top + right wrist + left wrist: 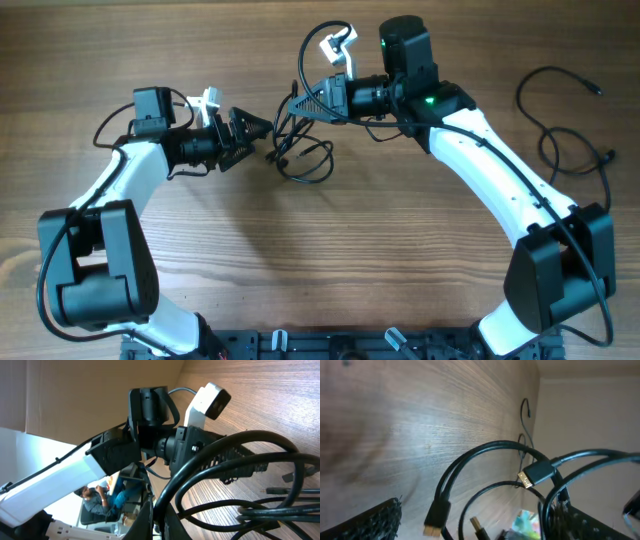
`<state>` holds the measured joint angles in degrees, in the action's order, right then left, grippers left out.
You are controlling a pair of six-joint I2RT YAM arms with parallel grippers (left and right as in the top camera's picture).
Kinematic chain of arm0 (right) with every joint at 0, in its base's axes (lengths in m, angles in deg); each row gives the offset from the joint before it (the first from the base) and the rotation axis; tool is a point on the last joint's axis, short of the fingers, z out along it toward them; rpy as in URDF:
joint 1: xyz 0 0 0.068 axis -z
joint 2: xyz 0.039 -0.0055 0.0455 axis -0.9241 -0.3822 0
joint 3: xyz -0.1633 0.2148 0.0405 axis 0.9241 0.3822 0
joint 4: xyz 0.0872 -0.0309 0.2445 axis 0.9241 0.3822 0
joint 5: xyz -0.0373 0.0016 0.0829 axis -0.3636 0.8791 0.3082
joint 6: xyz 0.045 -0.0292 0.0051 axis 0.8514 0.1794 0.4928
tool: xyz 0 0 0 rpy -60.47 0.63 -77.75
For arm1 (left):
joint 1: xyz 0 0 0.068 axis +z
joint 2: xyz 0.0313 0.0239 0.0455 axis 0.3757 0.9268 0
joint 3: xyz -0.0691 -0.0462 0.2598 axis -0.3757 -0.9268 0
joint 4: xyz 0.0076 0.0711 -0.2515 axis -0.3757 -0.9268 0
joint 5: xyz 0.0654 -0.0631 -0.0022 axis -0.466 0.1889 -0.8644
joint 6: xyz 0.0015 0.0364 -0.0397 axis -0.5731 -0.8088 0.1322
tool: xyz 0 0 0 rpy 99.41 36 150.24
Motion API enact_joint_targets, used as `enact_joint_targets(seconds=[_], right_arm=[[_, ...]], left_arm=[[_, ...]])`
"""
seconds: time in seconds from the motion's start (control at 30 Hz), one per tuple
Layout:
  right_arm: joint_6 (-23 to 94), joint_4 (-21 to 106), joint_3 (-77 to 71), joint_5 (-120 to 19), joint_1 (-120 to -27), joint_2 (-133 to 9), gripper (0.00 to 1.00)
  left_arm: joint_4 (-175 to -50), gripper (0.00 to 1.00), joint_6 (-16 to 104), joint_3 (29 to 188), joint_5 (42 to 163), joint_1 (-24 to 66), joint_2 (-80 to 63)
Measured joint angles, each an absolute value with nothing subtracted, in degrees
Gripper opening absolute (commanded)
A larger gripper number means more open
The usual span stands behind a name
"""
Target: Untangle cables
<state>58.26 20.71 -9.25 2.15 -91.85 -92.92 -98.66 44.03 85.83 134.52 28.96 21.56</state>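
Note:
The cables (303, 152) hang as a knotted black bundle above the wooden table (330, 260), between the two arms. My right gripper (297, 103) is shut on one strand at the top of the bundle; the wrist view shows its jaws (161, 519) pinching a black cable (225, 467), with loops running off to the right. My left gripper (262, 128) is open just left of the bundle. In its wrist view the fingers (480, 530) stand wide apart, with cable loops (485, 455) and gold-tipped plugs (436, 519) between them, not clamped.
A separate loose black cable (556, 112) lies at the far right of the table, also seen distantly in the left wrist view (525, 410). My left arm and its camera (150, 435) fill the right wrist view close ahead. The arm bases stand at the front edge.

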Motion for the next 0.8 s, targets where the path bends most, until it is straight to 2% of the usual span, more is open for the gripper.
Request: enact_joint_targets(seconds=[0.07, 0.17, 0.27, 0.37, 0.5, 0.73, 0.8], right_arm=[[59.29, 20.67, -9.25, 1.91, -91.85, -92.92, 0.04], [59.88, 20.65, -9.25, 1.56, -91.85, -92.92, 0.04], [59.97, 20.67, -9.25, 1.56, -91.85, -92.92, 0.04], [60.29, 20.67, -9.25, 1.54, -91.85, -92.92, 0.04], [60.34, 20.65, -9.25, 1.54, -91.85, -92.92, 0.04], [60.36, 20.67, -9.25, 1.54, -91.85, -92.92, 0.04], [60.36, 20.67, -9.25, 1.54, -91.85, -92.92, 0.04]], left_arm=[[-99.08, 0.79, 47.02, 85.83, 134.5, 29.7, 21.56], [-101.48, 0.77, 52.9, 85.74, 135.33, 30.4, 21.56], [-103.8, 0.72, 62.58, 85.72, 141.39, 30.49, 21.56], [-105.17, 0.63, 71.98, 85.68, 148.86, 30.49, 21.56], [-107.27, 0.52, 79.83, 85.65, 152.95, 29.81, 21.56], [-109.09, 0.48, 86.8, 85.65, 155.92, 26.95, 21.56], [-109.11, 0.41, 87.24, 85.65, 156.16, 26.56, 21.56]])
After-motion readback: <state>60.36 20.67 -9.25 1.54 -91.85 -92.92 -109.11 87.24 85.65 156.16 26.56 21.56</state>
